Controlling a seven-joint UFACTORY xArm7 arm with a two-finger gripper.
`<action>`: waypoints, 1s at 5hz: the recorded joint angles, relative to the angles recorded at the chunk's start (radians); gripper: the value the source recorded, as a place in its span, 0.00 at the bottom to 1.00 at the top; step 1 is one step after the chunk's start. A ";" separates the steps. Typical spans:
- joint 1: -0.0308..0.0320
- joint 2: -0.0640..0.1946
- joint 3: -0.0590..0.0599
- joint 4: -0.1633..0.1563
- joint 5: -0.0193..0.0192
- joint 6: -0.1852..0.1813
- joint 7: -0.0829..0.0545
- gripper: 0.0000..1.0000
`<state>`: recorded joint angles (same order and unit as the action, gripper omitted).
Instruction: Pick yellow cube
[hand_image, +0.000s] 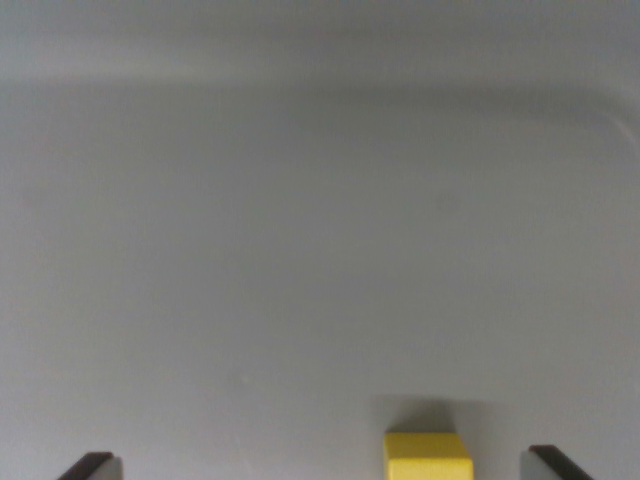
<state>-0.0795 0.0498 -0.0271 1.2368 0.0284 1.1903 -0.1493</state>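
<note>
Item: small yellow cube (428, 455), solid-coloured, sharp-edged, material not discernible. It sits on a plain grey matte surface (300, 250), at the bottom edge of the wrist view and right of centre, with a soft shadow behind it. Only its top face and upper part show; the rest runs out of frame.

Item: claw (318, 466), seen only as two dark fingertips (90, 465) poking in at the bottom corners. They stand wide apart, nothing between them in contact. The cube lies between the two tips but much nearer the one on the wrist view's right, apart from both.

Item: the surface itself, bare elsewhere, with a faint darker band across the far edge and a rounded far corner on the wrist view's right.

Risk, as a judgement: the cube is off-centre in the opening. If the claw closes from here, the nearer finger would probably meet the cube first and shove or twist it across the smooth surface, not pinch it squarely. A descent without shifting sideways could also land that finger on the cube's top edge. How high the claw hovers cannot be told.
</note>
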 joint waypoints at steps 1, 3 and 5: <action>-0.0039 0.012 -0.007 -0.039 0.0042 -0.047 -0.015 0.00; -0.0078 0.024 -0.013 -0.079 0.0085 -0.094 -0.030 0.00; -0.0117 0.037 -0.020 -0.118 0.0127 -0.142 -0.046 0.00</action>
<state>-0.0912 0.0865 -0.0468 1.1185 0.0411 1.0486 -0.1950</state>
